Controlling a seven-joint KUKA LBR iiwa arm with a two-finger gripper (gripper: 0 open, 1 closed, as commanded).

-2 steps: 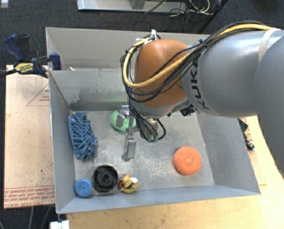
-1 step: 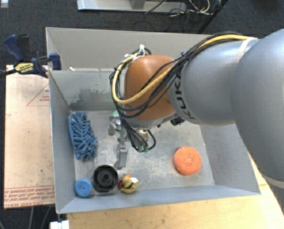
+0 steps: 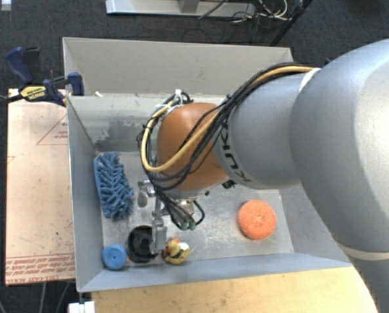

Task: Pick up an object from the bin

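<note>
Fingers of the gripper (image 3: 159,238) point down near the front wall of the bin (image 3: 83,194), but I cannot tell if they are apart or together. One thin metal finger stands right beside a black round thing (image 3: 141,245), on its right side. A little yellow toy (image 3: 176,252) lies just on the other side of that finger. A small blue round cap (image 3: 114,257) sits in the front left corner, next to the black thing. A long blue bumpy thing (image 3: 113,184) lies along the left wall. An orange round thing (image 3: 257,219) rests well apart on the right.
</note>
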